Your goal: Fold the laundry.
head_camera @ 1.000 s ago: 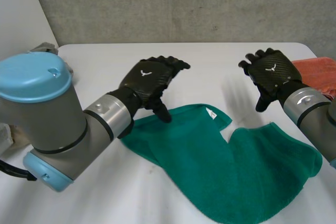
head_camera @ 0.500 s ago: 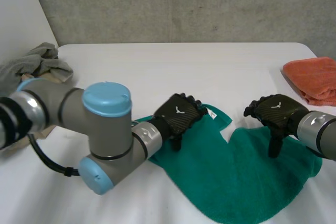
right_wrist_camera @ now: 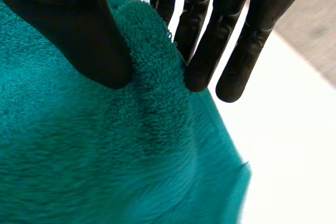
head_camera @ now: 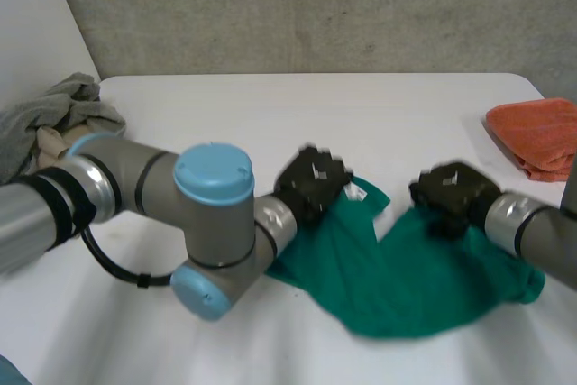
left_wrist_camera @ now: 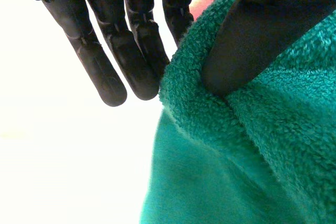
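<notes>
Head view is showing left hand (head_camera: 313, 185) and right hand (head_camera: 451, 196) each pinching the green towel (head_camera: 397, 277) at its far edge, thumb against fingers (wrist views are confirming both grips), towel lying rumpled on the white table (head_camera: 270, 105). Grasping step; next is likely calling for lifting both points evenly and pulling them apart to stretch the towel out.

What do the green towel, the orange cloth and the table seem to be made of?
The green towel: likely terry, matte; fuzzy looped pile and a thick rolled edge show up close. The orange cloth: probably similar towelling, judging by its soft folds, though too far to confirm. The table: smooth, hard, white; maybe laminate.
</notes>
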`<state>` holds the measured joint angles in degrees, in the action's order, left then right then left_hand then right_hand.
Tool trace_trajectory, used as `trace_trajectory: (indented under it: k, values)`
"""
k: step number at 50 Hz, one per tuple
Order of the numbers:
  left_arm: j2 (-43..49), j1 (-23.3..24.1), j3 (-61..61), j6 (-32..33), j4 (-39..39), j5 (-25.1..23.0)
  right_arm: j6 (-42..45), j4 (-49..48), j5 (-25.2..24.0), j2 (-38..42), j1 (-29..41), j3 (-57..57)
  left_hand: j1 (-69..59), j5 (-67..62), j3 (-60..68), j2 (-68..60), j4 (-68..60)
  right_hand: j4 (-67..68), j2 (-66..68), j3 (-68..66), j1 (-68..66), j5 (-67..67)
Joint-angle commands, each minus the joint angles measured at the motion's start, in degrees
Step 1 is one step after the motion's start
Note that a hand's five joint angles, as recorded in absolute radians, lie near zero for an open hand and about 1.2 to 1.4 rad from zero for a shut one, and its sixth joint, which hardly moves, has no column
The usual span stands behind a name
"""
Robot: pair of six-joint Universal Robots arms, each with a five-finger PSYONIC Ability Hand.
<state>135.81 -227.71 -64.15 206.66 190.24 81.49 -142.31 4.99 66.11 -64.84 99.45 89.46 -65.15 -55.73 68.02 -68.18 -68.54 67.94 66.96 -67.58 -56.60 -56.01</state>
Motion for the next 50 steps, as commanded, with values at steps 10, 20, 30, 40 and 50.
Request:
trace_trajectory:
  k: [10,20,30,40,50]
  values:
    - [-11.9,-5.6,6.8,-0.2,16.7,14.8,-13.5,-28.4,9.0,-5.6,6.0,-16.5,-14.8,-14.3,12.0,-11.8,-11.5,12.1,13.0,-12.4,-23.4,-14.0]
    - [-18.8,-5.3,-15.0,-0.4,17.1,14.9,-13.2,-26.9,8.7,-8.0,9.9,-4.7,-14.8,-14.3,12.0,-11.8,-11.5,12.1,13.0,-12.4,-23.4,-14.0]
    - [-18.4,-3.1,-29.9,-0.6,12.7,14.9,-8.5,-23.6,9.1,0.6,10.4,3.1,12.2,12.8,-15.0,15.2,15.6,12.1,13.0,-12.4,-23.4,-14.0]
    - [-25.6,-3.4,-32.9,-3.1,2.5,14.8,-4.6,-20.2,8.8,0.7,9.7,6.2,37.4,38.0,-40.3,40.5,40.8,12.1,13.0,-12.4,-23.4,-14.0]
    - [-29.1,-10.6,-27.3,-8.9,1.3,14.2,-4.8,-20.2,8.5,0.4,9.6,7.6,45.0,45.6,-47.9,48.0,48.4,12.1,13.0,-12.4,-23.4,-14.0]
